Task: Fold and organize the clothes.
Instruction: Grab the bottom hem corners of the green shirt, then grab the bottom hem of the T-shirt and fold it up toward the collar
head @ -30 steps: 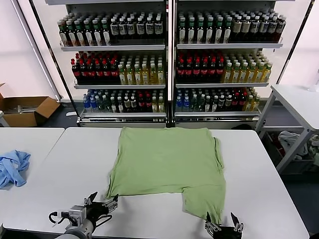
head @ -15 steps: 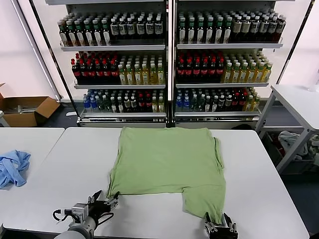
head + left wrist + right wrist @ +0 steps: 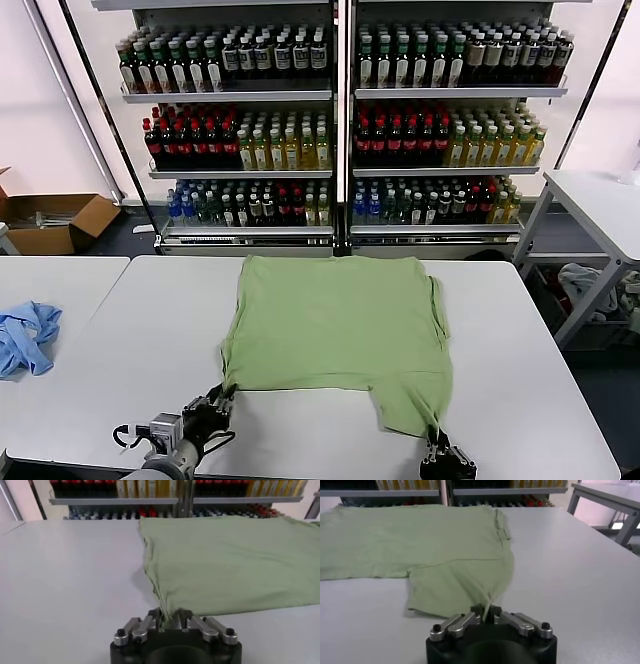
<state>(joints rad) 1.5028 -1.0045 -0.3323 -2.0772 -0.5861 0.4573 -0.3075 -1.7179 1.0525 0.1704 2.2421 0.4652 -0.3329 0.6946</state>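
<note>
Your light green soft-cloth shirt (image 3: 335, 335) lies spread on the white desk (image 3: 520, 380). Left gripper (image 3: 222, 394) jaws are closing on its near-left corner; right gripper (image 3: 436, 437) jaws seemingly pinch its near-right corner.

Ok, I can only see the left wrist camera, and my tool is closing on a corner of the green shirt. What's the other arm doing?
Observer: The right tool is shut on the green shirt, while the left tool is still closing. It grips the tip of the flap nearest the robot, on its right side.
Operator: Is anything else lying around that I can't see?
Observer: Yes, a crumpled light blue cloth lies on the side table to the robot's left, apart from the shirt.
Operator: And on the floor?
Observer: An open cardboard box sits on the floor beyond that side table.
</note>
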